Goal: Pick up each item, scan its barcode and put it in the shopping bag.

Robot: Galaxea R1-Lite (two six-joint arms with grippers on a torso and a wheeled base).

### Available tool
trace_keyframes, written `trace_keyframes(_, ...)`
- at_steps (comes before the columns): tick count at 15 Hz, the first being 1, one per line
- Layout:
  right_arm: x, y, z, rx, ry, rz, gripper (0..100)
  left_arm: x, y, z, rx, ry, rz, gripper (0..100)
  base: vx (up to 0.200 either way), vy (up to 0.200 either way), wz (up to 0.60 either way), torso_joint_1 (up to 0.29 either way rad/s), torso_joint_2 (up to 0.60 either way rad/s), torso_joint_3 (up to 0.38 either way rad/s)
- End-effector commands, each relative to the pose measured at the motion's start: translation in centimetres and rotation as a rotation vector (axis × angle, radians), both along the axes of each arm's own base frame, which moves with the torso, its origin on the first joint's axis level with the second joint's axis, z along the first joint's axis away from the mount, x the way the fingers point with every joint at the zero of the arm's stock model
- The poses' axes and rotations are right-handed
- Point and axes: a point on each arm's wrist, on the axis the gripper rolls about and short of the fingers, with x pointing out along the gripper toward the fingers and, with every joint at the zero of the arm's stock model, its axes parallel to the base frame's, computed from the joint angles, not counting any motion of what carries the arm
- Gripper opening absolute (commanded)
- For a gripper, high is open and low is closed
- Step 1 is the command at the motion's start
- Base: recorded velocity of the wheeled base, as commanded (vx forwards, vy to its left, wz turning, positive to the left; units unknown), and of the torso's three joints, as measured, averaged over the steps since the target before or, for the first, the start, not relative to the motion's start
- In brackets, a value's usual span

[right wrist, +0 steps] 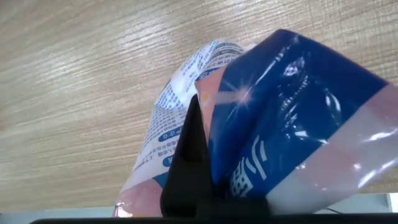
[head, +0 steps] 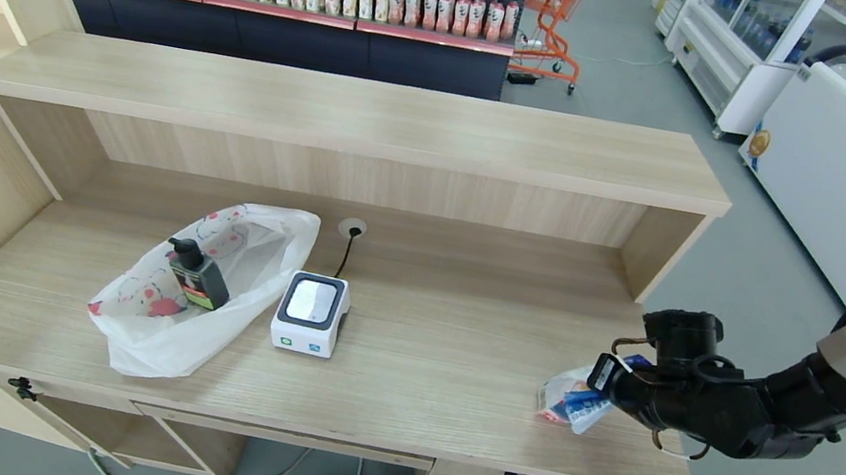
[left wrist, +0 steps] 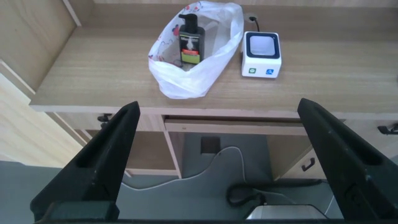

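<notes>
Held in the right tool point(head: 602, 386), clamped shut on it over the desk's point(head: 444, 363) right front corner: one blue-and-white packet point(head: 571, 401), long axis slanting left and down. Well apart to the left, one shopping bag point(head: 139, 340) holding one pump bottle point(head: 198, 278), one scanner point(head: 311, 312) just beside; from the left wrist, left tool point(left wrist: 217, 106) spread wide, empty.

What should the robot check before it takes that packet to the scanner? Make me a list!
1. Packet gripped in the right hand: ok.
2. Scanner window facing up, uncovered: ok.
3. Path along the counter from packet to scanner: ok.
4. Barcode side of the packet known: cannot tell.
5. Shopping bag mouth open, bottle already inside: ok.
6. Left hand open, in front of the counter, out of the way: ok.
</notes>
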Motion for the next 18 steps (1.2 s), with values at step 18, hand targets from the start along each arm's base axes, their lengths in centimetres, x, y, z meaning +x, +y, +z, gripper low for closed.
trace_keyframes(18, -11.9, -2.7, 17.1, 0.386, -0.609, 1.205, 0, 0.0, 0.0, 0.0, 0.000, 0.000, 0.000, 100, 0.000, 0.000, 0.00, 0.000, 0.00, 0.000)
